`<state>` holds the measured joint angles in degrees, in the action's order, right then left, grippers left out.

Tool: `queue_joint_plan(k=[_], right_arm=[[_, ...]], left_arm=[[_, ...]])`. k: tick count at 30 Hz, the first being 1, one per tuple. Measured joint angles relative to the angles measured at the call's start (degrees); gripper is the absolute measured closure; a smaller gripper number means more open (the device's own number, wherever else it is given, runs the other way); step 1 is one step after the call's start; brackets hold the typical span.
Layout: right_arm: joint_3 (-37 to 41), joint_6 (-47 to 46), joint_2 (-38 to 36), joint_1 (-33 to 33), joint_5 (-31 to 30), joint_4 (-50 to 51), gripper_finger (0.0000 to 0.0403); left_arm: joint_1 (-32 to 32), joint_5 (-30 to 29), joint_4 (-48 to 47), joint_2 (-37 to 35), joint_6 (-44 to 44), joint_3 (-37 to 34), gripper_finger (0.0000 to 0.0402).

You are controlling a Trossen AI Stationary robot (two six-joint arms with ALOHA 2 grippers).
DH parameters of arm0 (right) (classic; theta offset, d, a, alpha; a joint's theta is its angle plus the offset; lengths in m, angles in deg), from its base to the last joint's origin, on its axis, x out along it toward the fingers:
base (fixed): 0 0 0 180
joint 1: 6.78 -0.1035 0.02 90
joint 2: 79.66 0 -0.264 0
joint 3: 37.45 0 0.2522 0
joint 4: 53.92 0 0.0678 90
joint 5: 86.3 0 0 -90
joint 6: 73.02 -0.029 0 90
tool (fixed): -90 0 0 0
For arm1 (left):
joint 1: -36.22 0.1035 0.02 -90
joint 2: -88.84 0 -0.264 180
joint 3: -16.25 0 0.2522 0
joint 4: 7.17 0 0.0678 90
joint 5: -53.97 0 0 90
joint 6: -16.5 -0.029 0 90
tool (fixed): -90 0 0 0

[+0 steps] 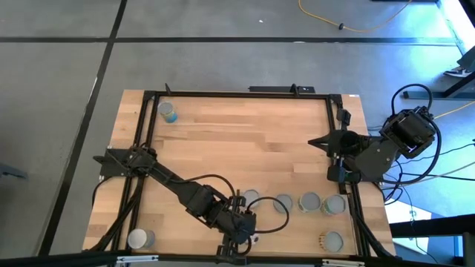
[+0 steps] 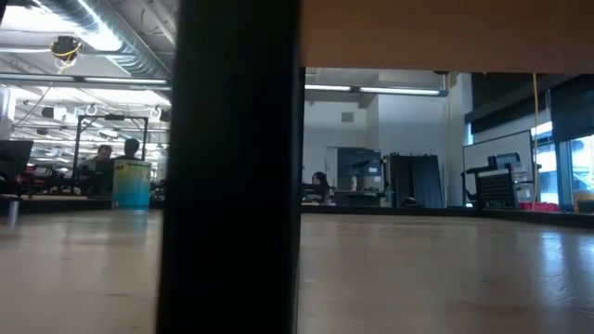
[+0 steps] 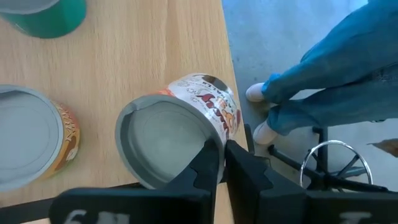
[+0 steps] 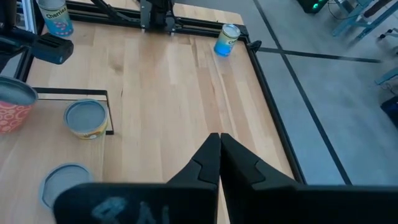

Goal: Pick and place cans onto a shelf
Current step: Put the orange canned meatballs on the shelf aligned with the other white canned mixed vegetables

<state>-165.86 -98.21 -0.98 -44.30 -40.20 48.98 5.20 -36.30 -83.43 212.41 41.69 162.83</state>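
Pale wooden plank counter (image 1: 245,141) carries small round tins, most in a row along its near edge. Left hand (image 3: 222,163) sits at that edge, its two dark fingers almost together over the rim of a grey-topped can (image 3: 177,134) with an unreadable red-and-white label; a grip cannot be told. Right hand (image 4: 219,155) hovers clenched, empty, well apart from a blue-labelled can (image 4: 226,39).
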Motion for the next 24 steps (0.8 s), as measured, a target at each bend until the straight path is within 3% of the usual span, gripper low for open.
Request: queue_joint_plan(k=[15,24], right_arm=[[0.0,0.2,0.0,0.0,0.0,0.0,0.0393],[0.0,0.2,0.0,0.0,0.0,0.9,0.0393]], left_arm=[[0.6,-0.7,0.4,0.0,1.7,0.0,0.0350],[0.6,-0.6,0.4,0.0,0.3,0.0,0.0351]])
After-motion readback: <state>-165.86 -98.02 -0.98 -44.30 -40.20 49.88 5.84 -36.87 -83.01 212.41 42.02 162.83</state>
